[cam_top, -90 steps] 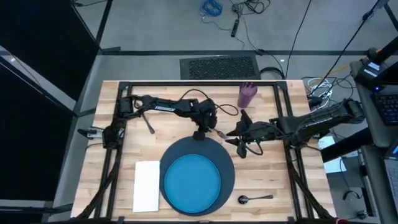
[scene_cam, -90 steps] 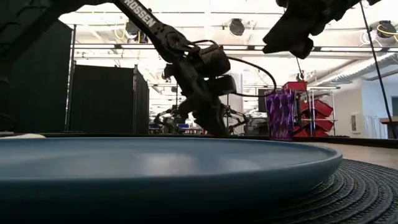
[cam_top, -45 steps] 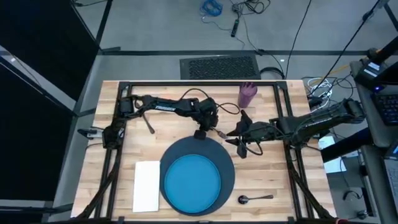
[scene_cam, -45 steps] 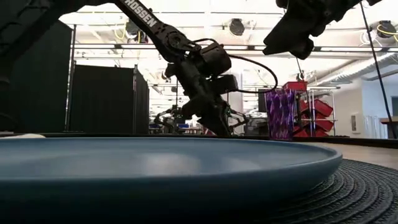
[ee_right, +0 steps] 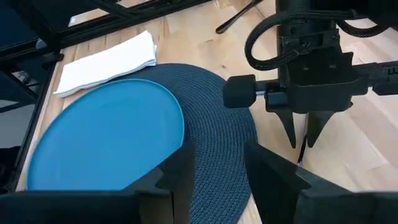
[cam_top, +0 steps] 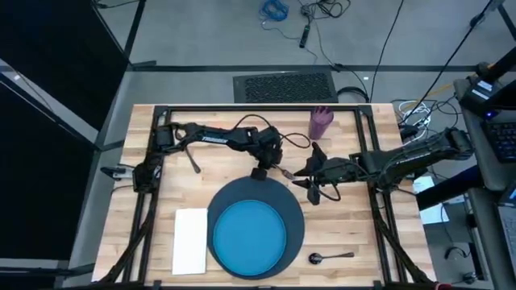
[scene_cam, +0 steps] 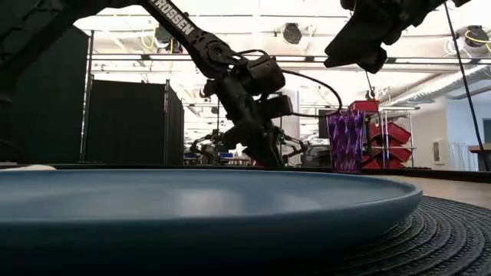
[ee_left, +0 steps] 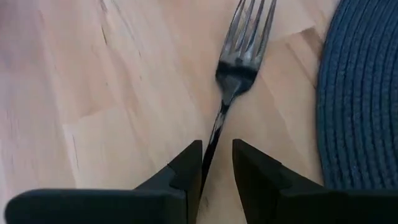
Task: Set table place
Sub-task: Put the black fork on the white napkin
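A dark fork (ee_left: 239, 68) lies flat on the table (cam_top: 218, 173), just beyond the far rim of the dark slate-blue charger (cam_top: 297, 211). My left gripper (ee_left: 217, 162) points down over the fork's handle, open by a narrow gap, one finger on each side. It also shows in the high view (cam_top: 260, 174). The bright blue plate (cam_top: 248, 238) sits on the charger, and the white napkin (cam_top: 191, 240) lies to its left. My right gripper (ee_right: 214, 180) hangs open to the right of the fork and holds nothing. My left gripper comes from above with its fingers (ee_left: 186, 171) on either side of the fork's handle (ee_left: 211, 146), near its free end. The handle runs close along one finger. I cannot tell whether a finger touches it. The fork lies flat on the wood.
A purple cup (cam_top: 320, 122) stands at the far right. A spoon (cam_top: 330, 257) lies near the front edge, right of the charger. Another dark utensil (cam_top: 193, 161) lies at the far left. A black frame (cam_top: 258, 110) runs along the table's edges.
My left gripper has rocked a little over the fork, toward the table's right and back, staying low. The fork, the plate and my right gripper have kept their places.
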